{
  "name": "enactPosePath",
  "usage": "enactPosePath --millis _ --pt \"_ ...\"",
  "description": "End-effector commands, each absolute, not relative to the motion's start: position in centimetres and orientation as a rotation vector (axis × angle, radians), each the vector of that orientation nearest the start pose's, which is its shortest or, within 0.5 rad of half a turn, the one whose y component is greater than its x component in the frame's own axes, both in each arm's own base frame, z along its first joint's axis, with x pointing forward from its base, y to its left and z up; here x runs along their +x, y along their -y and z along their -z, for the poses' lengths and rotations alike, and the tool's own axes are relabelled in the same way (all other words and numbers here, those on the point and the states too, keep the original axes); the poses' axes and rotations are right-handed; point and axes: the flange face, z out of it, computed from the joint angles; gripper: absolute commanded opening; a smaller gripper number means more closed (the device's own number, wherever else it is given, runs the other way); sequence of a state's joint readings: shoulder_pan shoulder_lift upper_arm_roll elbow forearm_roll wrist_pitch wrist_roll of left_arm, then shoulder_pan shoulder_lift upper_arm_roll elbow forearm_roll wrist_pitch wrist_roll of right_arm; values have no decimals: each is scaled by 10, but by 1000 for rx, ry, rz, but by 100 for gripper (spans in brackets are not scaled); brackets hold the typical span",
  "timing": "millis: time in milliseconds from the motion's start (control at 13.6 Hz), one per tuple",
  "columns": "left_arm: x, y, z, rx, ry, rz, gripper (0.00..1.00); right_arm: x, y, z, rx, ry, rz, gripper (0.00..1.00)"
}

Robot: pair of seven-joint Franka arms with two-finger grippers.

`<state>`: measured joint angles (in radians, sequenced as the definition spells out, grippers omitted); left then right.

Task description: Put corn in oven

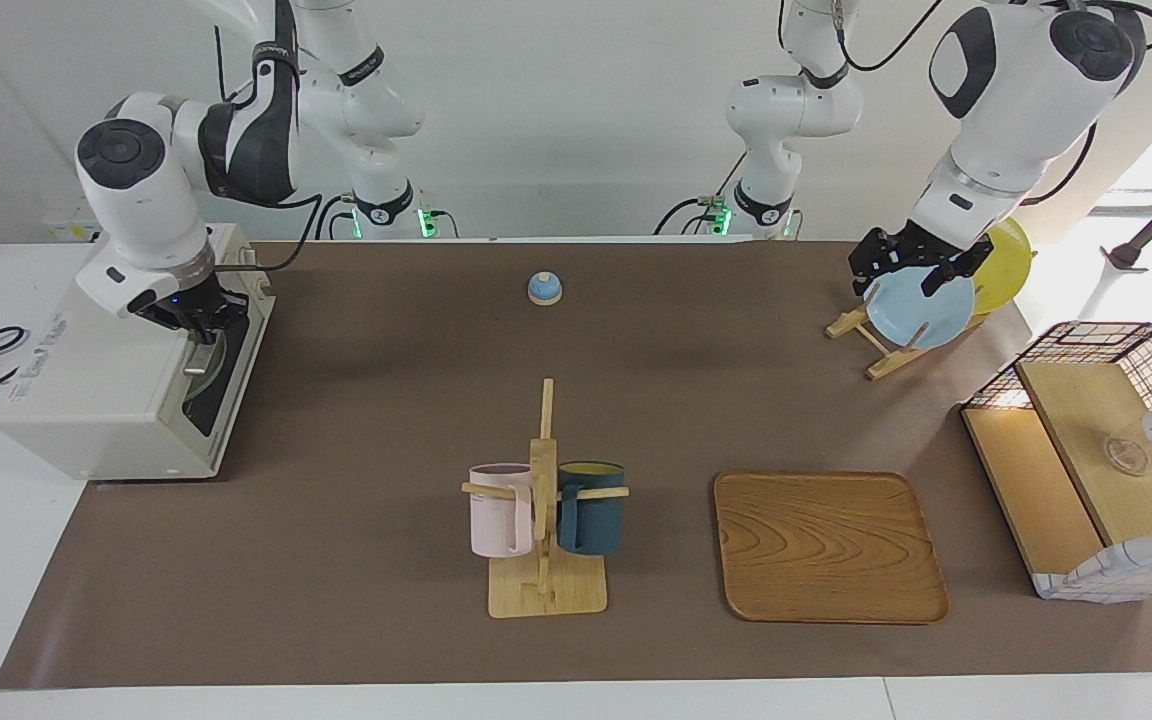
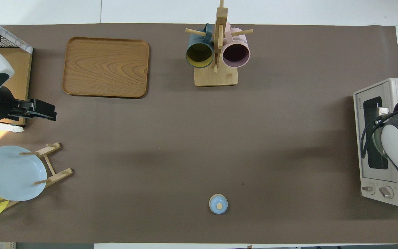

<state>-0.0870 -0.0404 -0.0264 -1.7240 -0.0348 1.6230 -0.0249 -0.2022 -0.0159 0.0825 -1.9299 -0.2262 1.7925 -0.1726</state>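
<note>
The cream-white oven (image 1: pixel 106 400) (image 2: pixel 378 88) stands at the right arm's end of the table. Its dark glass door (image 1: pixel 226 390) (image 2: pixel 373 107) is up and shut. The corn is hidden from both views; only a dim green shape shows through the glass. My right gripper (image 1: pixel 201 322) sits at the door's top edge, by the metal handle. The overhead view shows both arms; the right one covers part of the oven front. My left gripper (image 1: pixel 908 272) (image 2: pixel 48 112) hangs open and holds nothing, over the plate rack.
A wooden mug rack (image 1: pixel 541 500) with a pink and a dark teal mug stands mid-table. Beside it lies a wooden tray (image 1: pixel 829 547). A small blue lidded pot (image 1: pixel 545 288) sits near the robots. A blue plate (image 1: pixel 921 308) and a yellow plate (image 1: pixel 1006 262) lean in the rack. A wire shelf basket (image 1: pixel 1086 450) stands at the left arm's end.
</note>
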Motion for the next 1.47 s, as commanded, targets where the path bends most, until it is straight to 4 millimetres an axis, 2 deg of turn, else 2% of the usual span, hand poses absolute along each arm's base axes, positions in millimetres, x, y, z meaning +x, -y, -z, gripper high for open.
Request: enactPosePath --millis 0,147,221,294,368,515,662,882,1029,1397 --pt "531 62 -582 -3148 -133 -88 100 541 68 -531 -3212 177 -198 24" --pt "531 63 -582 -3148 -135 -88 100 550 35 -549 -3138 205 -135 28" --pt "531 62 -582 -3148 -133 -88 100 553 18 -556 -3121 232 -126 35" --pt "531 63 -582 -3148 -135 -88 100 553 2 -557 -3103 235 -143 51" --pt "531 63 -582 -3148 -135 -88 100 553 -10 -557 -3107 198 -151 100" --pt "531 63 -582 -3148 -135 -88 100 550 -17 -566 -3112 134 -174 100" --pt "531 62 -582 -3148 -133 -88 100 550 -34 -580 -3117 174 -156 100" --pt "531 63 -582 -3148 -135 -88 100 559 -41 -585 -3116 116 -130 100" --pt "531 63 -582 -3148 -135 -88 100 560 -59 -591 -3119 122 -124 100" --pt "531 62 -581 -3148 -133 -91 100 560 -54 -591 -3136 111 -149 100"
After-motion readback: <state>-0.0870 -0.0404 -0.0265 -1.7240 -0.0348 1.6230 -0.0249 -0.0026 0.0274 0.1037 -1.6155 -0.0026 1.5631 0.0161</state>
